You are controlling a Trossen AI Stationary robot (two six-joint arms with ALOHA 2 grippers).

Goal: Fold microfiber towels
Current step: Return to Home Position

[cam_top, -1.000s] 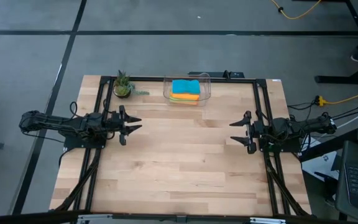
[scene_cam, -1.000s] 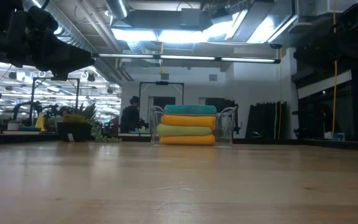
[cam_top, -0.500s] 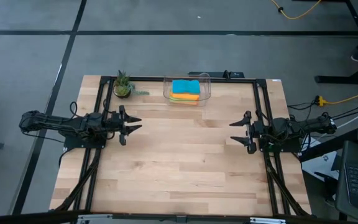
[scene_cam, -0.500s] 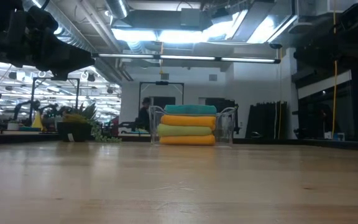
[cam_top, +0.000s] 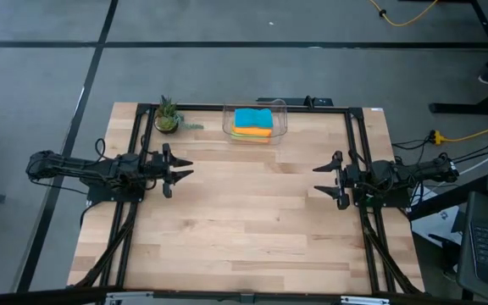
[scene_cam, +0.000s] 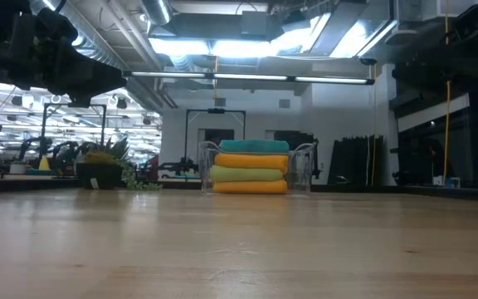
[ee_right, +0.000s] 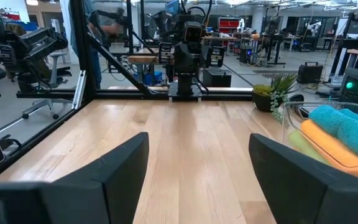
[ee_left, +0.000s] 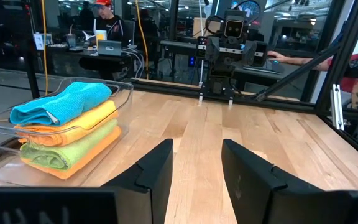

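1. You have all four microfiber towels (scene_cam: 251, 167) folded and stacked in one pile. The teal towel (scene_cam: 254, 146) is on top, an orange towel (scene_cam: 251, 160) lies under it, the lime green towel (scene_cam: 249, 174) comes next, and a second orange towel (scene_cam: 250, 188) is at the bottom.
2. The pile sits inside the clear bin (cam_top: 281, 117), which stands at the middle of the table's (cam_top: 244, 229) far edge.
3. Near the bin, on the left arm's side, a small potted plant (cam_top: 167, 116) stands along the same far edge.
4. Your left gripper (cam_top: 190, 168) hangs over the table's left side, well apart from the bin. Its fingers are spread with nothing between them, and it points across toward the right arm.
5. Your right gripper (cam_top: 316, 180) is opposite it over the table's right side, also well apart from the bin. Its fingers are wide apart and hold nothing.
6. Beyond the table, the left wrist view shows you a person (ee_left: 107, 17) in a red cap behind a laptop (ee_left: 109, 48).
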